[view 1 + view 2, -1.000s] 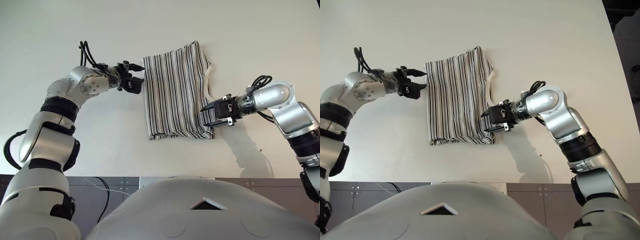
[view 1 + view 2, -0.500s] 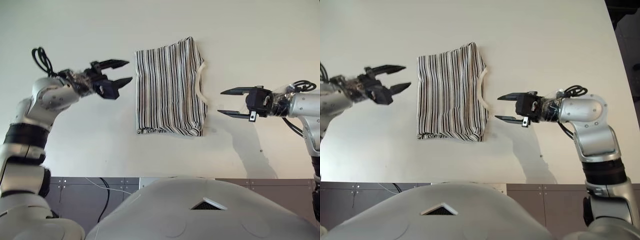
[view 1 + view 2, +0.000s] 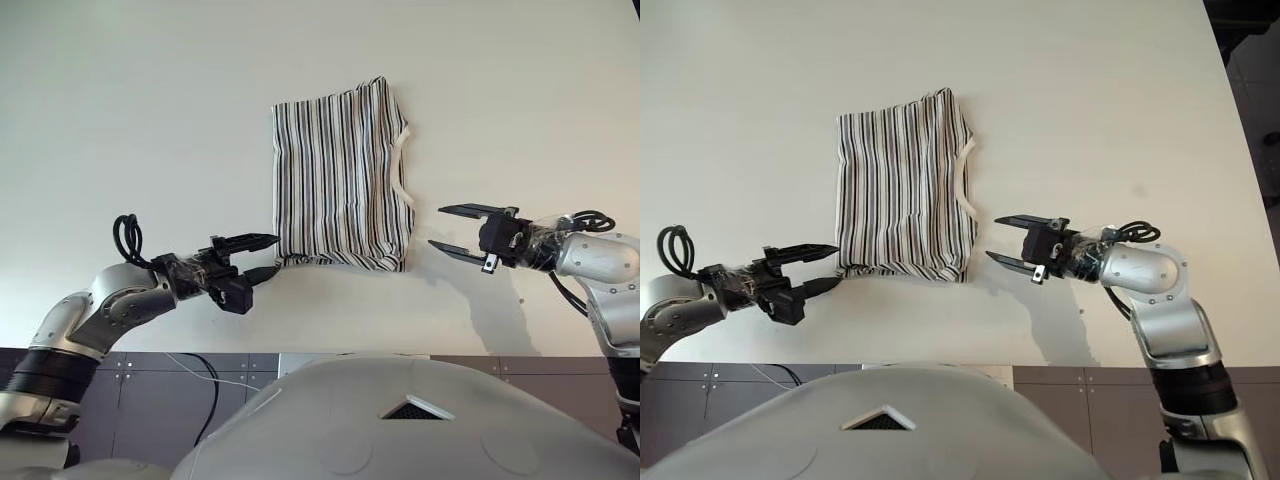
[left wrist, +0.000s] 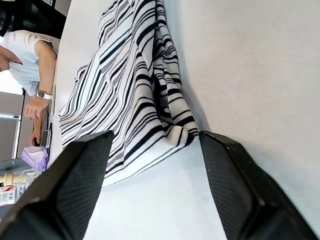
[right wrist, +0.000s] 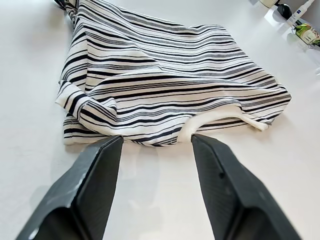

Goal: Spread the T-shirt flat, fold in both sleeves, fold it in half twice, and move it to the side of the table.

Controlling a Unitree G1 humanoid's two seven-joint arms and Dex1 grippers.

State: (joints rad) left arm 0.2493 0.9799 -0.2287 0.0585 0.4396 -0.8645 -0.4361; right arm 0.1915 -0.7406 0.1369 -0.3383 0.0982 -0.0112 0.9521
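Note:
A black-and-white striped T-shirt [image 3: 340, 175] lies folded into a rectangle on the white table [image 3: 150, 120], its white collar [image 3: 404, 165] along the right edge. My left gripper [image 3: 262, 256] stands open, low at the near left corner of the shirt, fingertips just short of the fabric [image 4: 145, 100]. On the other side my right gripper [image 3: 448, 229] is open as well, a short gap from the shirt's near right corner [image 5: 165, 100]. Neither gripper holds anything.
The table's near edge [image 3: 400, 350] runs just below both grippers, with dark cabinets under it. Small bottles [image 5: 300, 22] stand far off on the table's far side. Bare tabletop surrounds the shirt.
My left gripper moved from beside the shirt's upper left edge to its near left corner. My right gripper drew back from the right edge.

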